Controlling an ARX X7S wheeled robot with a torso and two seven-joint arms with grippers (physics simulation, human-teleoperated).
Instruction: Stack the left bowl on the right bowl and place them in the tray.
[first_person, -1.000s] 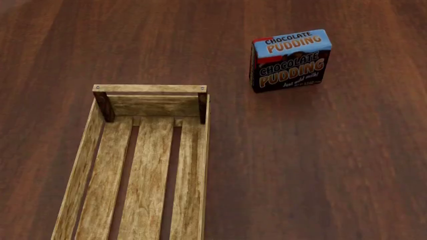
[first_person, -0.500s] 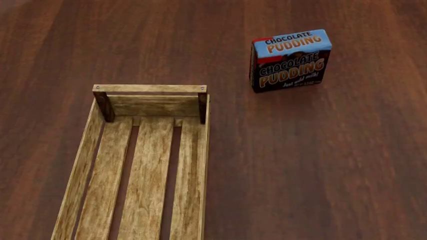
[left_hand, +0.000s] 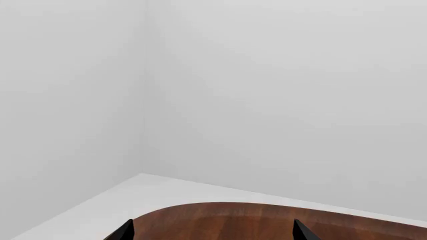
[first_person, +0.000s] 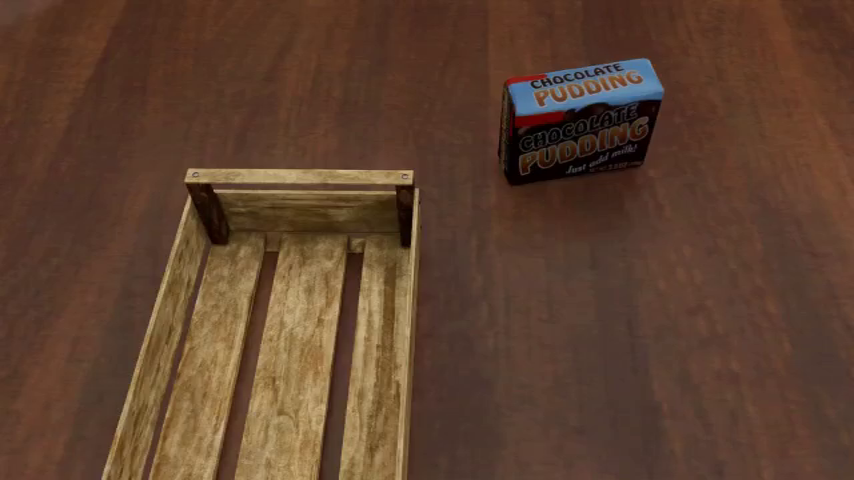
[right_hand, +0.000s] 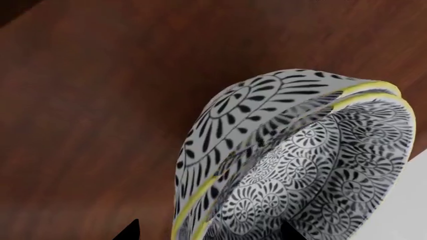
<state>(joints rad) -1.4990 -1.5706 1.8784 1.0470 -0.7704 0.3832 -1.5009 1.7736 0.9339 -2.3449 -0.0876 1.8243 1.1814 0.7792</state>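
Left wrist view: only two dark fingertips (left_hand: 124, 231) of the left end effector (left_hand: 212, 232) are seen at the frame's edge, set well apart, so the end effector is read as spread with nothing between the tips; past them the rounded edge of the dark wood bench (left_hand: 267, 220) is seen, then pale floor (left_hand: 100, 210) and a white wall corner (left_hand: 144, 90); no task thing is caught in this view.

Head view: nothing is found to differ from the frames of a second and half a second ago; the tray (first_person: 160, 330), a long light-wood slatted crate with dark corner posts, lies at the same spot on the bench (first_person: 641, 330), its near end cut off by the frame; the chocolate pudding box (first_person: 581, 120) stands well apart from the tray, further away and to the right; "CHOCOLATE PUDDING" is read twice on the box, with a smaller line below too small to be read fully; neither arm nor bowl is shown here.

Right wrist view: two black-and-white patterned bowls (right_hand: 267, 150) with yellow rims are seen nested, one inside the other, tilted on edge above the bench; two dark tips of the right end effector (right_hand: 210, 231) are seen at the frame's edge; whether the bowls are pinched cannot be told.
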